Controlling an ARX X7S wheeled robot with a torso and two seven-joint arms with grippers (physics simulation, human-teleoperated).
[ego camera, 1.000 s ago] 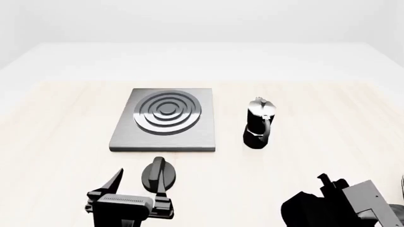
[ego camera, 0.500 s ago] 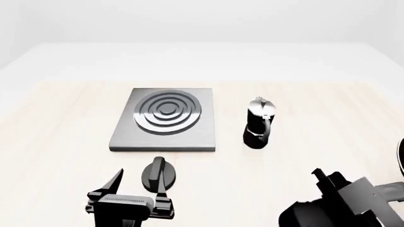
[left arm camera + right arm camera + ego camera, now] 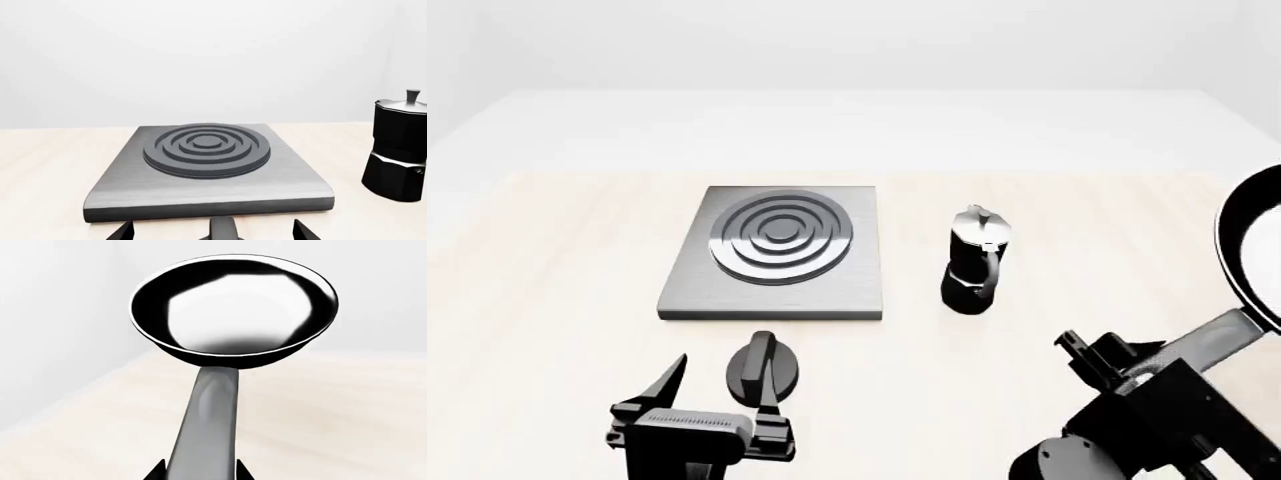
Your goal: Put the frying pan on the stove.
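Item, right arm: over the last second I have raised the right gripper (image 3: 1101, 362) from the lower right corner of the head view, and with it the round glossy black frying pan (image 3: 1252, 250), which a second ago was only a thin dark sliver and now shows as a tilted rim at the right edge of the frame, well clear of the pale wood desk (image 3: 561, 260). The right wrist view confirms the hold: the pan's long handle (image 3: 207, 425) runs out from between the jaws, which are closed on it, and the bowl hangs in the air ahead. Item, left arm: the left gripper (image 3: 714, 400) sits unchanged at the lower left of the head view, jaws spread wide and empty, with the small black round knob (image 3: 762, 367) on the desk just ahead of it. Item, target: the flat square grey metal stove (image 3: 777, 255) with dark concentric burner rings lies centre-left, bare on top. Item, obstacle: the small black-and-silver moka pot (image 3: 974, 262) stands upright between pan and stove. Reading: the lift is done; I judge the carry leftward comes next, and the pan should pass above the pot, not through it.
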